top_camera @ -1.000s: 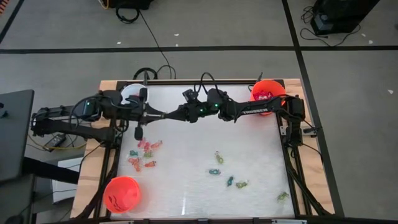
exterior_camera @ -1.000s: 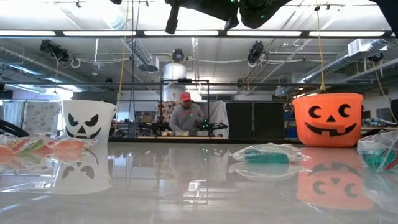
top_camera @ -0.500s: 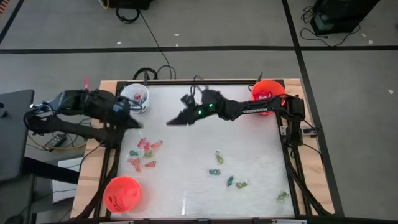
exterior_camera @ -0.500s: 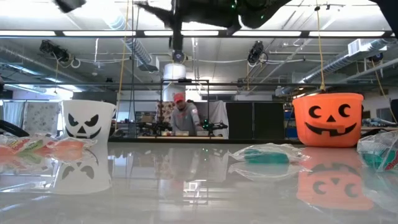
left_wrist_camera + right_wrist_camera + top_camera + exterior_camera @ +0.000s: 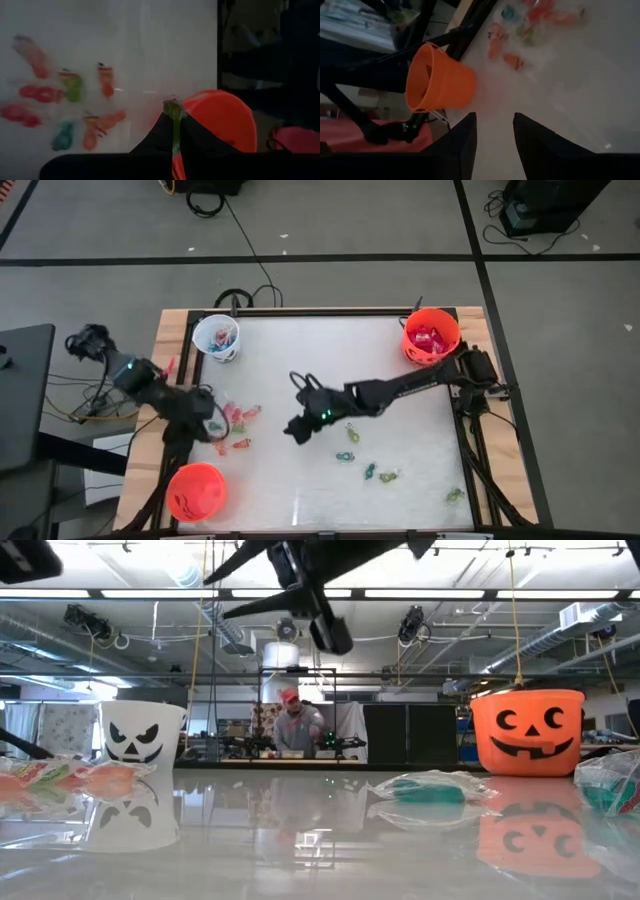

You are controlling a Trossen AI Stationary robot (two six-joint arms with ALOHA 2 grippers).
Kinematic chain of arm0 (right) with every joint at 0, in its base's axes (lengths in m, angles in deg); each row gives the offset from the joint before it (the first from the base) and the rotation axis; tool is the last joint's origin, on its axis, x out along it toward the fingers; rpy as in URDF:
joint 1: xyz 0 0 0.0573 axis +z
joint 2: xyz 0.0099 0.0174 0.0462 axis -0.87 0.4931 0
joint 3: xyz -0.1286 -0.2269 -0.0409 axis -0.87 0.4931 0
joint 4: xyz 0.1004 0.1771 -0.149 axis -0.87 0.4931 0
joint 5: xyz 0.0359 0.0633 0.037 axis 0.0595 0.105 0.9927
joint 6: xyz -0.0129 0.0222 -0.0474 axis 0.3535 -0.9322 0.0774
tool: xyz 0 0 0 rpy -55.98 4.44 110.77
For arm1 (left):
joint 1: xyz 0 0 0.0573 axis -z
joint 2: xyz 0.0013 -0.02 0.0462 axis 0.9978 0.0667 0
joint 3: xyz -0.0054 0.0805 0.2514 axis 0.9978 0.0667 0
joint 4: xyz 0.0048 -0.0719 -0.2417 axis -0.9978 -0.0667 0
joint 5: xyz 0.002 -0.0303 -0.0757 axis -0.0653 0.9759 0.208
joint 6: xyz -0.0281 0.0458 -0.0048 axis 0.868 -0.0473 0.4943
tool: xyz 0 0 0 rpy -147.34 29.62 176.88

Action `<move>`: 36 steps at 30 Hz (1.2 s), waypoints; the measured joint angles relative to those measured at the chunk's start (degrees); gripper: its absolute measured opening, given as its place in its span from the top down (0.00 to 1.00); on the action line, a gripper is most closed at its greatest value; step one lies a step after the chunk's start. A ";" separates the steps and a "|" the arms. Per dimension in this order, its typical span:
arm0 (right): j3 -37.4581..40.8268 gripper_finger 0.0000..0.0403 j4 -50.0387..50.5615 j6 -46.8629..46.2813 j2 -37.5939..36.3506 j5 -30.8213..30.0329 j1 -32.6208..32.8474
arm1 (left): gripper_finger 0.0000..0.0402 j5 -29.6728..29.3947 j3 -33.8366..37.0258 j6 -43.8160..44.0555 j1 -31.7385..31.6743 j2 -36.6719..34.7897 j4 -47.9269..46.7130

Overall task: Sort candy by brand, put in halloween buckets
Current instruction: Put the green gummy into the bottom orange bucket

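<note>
Over the table's left edge, left pincer (image 5: 173, 131) clamps a half-hidden green candy (image 5: 173, 112); right pincer (image 5: 495, 131) gapes.

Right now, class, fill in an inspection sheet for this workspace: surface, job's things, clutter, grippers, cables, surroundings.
Surface: white table, wooden edging.
Job's things: white bucket and orange bucket at the far corners, second orange bucket near left; red candies left, green candies right.
Clutter: nothing seen.
Grippers: left gripper shut on a green-wrapped piece; right gripper open, empty.
Cables: black cables on the floor.
Surroundings: a person behind the table.
</note>
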 joint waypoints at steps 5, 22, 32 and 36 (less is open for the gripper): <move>0.00 0.66 1.95 -4.81 0.00 -6.62 5.14 | 0.96 -4.37 2.03 6.64 11.31 2.36 3.13; 0.00 0.66 19.15 -0.51 -0.04 -2.51 13.39 | 0.95 -8.26 2.19 14.02 28.66 25.12 11.48; 0.00 0.65 22.86 -1.22 -0.04 -3.27 19.24 | 0.95 -7.73 2.15 16.80 28.64 32.90 19.73; 0.00 0.65 26.59 -1.41 -0.04 -5.48 20.52 | 0.95 -7.73 2.15 17.29 28.64 35.37 19.74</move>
